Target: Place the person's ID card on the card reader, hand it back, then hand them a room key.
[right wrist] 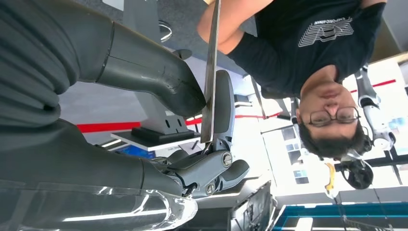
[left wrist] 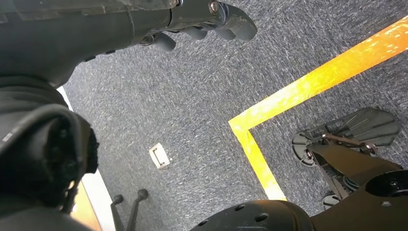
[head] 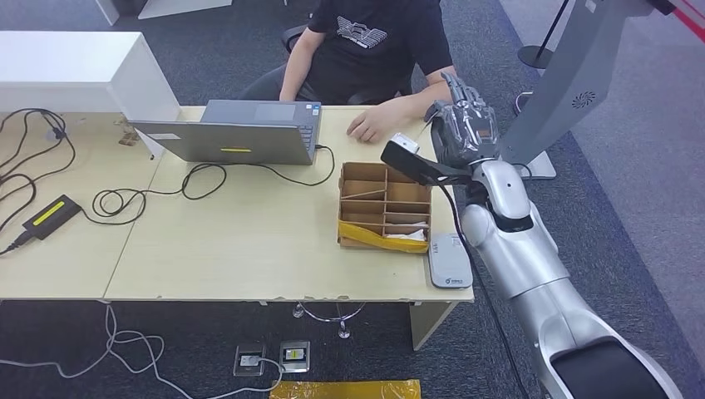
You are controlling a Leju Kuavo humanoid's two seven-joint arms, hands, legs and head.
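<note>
Now right hand [head: 462, 125] raised past the desk's [head: 249, 249] far corner, thumb and a finger pinching a thin card [right wrist: 210, 72] edge-on, near the seated person's hand [head: 368, 125]. Left hand [left wrist: 207, 21] hangs over carpet, fingers curled, holding nothing. Card reader [head: 450, 261] sits beside the cardboard organizer [head: 384, 205].

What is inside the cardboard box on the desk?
The cardboard box has several compartments. One near the robot holds something white. The others look mostly bare; their walls hide the bottoms.
</note>
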